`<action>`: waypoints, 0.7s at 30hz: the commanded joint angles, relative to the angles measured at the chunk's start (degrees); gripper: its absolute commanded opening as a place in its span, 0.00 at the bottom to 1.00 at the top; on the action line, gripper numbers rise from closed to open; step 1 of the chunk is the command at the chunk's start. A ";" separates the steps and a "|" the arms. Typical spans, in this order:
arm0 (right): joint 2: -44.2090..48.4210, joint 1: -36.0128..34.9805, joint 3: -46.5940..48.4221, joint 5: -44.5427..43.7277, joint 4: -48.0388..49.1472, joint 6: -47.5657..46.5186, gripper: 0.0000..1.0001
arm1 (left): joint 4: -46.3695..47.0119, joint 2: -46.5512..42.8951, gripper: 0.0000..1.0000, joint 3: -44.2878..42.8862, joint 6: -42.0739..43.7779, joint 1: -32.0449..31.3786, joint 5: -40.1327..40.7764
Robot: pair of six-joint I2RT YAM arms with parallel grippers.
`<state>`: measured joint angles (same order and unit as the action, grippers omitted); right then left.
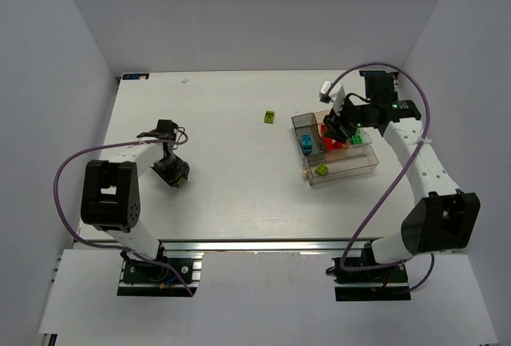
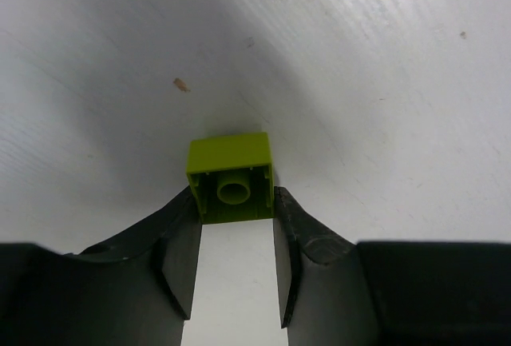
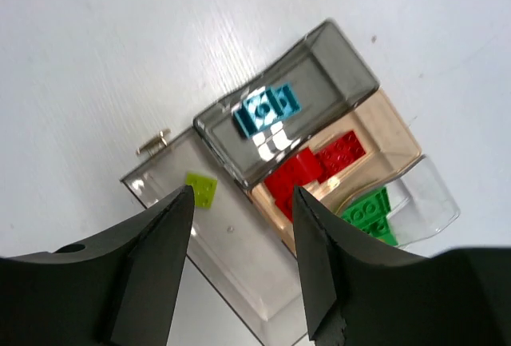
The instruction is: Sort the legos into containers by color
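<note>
Because lime belongs in the box [image 3: 343, 50], the left gripper [image 2: 235, 202] pinches a lime brick [image 2: 229, 162] by its sides, while the right gripper [image 3: 242, 194] hangs open, empty, above it.

A clear divided box [image 1: 345, 172] [image 3: 239, 258] stands on the counter [image 1: 239, 194] at the right. A blue brick [image 3: 267, 110] lies in its smoky compartment, red bricks [image 3: 315, 166] fill the tan one, green bricks [image 3: 369, 212] sit in the clearest one, and a lone lime brick [image 3: 201, 188] rests in the long grey section. A loose lime brick [image 1: 271, 117] lies on the counter just beyond the box. A gripped lime brick [image 2: 231, 176], far left and hollow underside showing, is touched on both sides by the left pincer [image 2: 235, 212].
</note>
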<state>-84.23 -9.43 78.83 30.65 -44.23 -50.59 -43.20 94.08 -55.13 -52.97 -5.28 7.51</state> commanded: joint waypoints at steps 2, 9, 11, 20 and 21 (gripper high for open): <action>4.85 1.34 -2.62 8.01 6.51 6.46 0.58 | 4.51 -1.71 0.04 -2.87 2.78 -0.96 -2.05; 16.10 3.89 -17.02 1.12 32.92 31.05 0.44 | 28.85 -2.95 0.00 -2.25 16.48 -5.52 -35.87; 17.86 4.51 -19.75 -0.68 36.39 36.24 0.09 | 32.89 -0.05 0.00 -4.53 17.46 -9.63 -43.32; 12.95 7.84 -13.97 -4.29 33.95 47.24 0.00 | 38.28 15.67 0.00 -23.24 24.31 -28.20 -51.81; 12.69 8.28 -13.79 -4.20 34.03 48.29 0.00 | 37.50 17.17 0.00 -27.61 26.58 -30.38 -51.02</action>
<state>-70.78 -2.55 61.93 28.05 -13.23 -8.62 -7.20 109.25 -75.64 -32.36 -32.03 -39.11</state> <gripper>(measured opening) 0.015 0.468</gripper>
